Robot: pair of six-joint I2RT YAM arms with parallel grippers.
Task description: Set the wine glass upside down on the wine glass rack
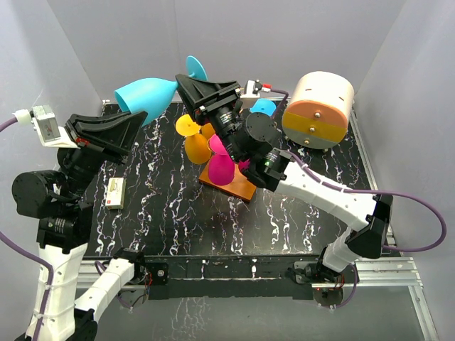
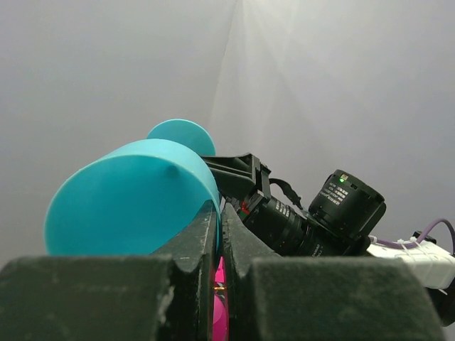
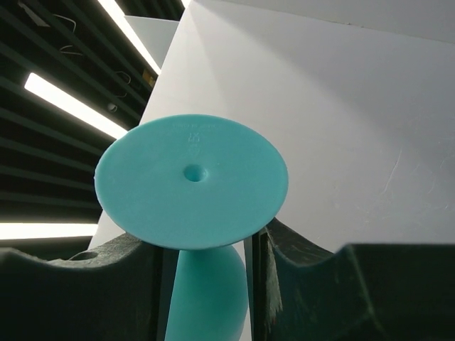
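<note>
The turquoise wine glass lies on its side in the air over the table's back edge, bowl to the left, foot to the right. My left gripper is shut on the bowl's rim; the left wrist view shows the thin wall pinched between its fingers. My right gripper is closing round the stem just under the foot. The wine glass rack stands on its orange-brown base below my right arm, its wire mostly hidden by hanging glasses.
Magenta, yellow and orange glasses hang on the rack, and a small blue one sits behind it. A cream and orange round container stands at the back right. A small box lies at the left.
</note>
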